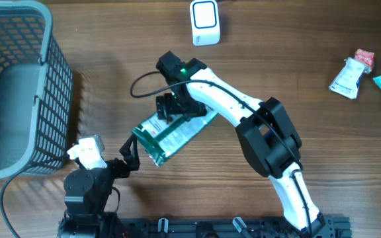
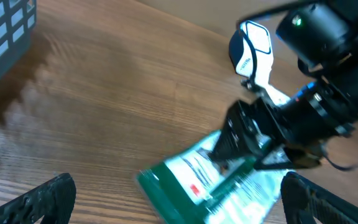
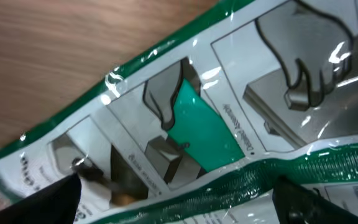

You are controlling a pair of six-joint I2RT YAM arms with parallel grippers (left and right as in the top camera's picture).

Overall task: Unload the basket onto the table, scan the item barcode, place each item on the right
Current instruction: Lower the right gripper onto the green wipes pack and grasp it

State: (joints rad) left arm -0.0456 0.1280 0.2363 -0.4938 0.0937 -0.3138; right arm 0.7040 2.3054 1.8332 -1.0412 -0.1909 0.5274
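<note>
Overhead view: a flat green and white package (image 1: 170,135) lies at a slant on a wooden table (image 1: 111,39). The right gripper (image 1: 175,111) hangs directly over the package's upper end, and its jaws are spread wide. The left gripper (image 1: 130,157) is raised, just beside the package's lower corner. Its jaws are also spread and hold nothing.

A white scanner (image 1: 205,22) with a blue outline stands beyond the right gripper, well apart from the package. A grey mesh basket (image 1: 45,99) stands off to the outer side of the left gripper. Some small packets (image 1: 352,76) lie far out past the right arm, near the table's edge.

Left wrist view: the left gripper (image 2: 176,190) shows its two dark fingertips (image 2: 51,198) at the bottom corners, wide apart. The package (image 2: 197,186) lies ahead of them and between them, printed side up. The right gripper (image 2: 253,140) is down over the package's far end. The scanner (image 2: 253,53) stands behind it.

Right wrist view: the package (image 3: 204,134) fills the frame, a glossy wrapper with grey drawings and a green border. The right gripper (image 3: 179,196) has a fingertip at each bottom corner, with the wrapper lying between them. Whether the fingertips touch the wrapper cannot be told.
</note>
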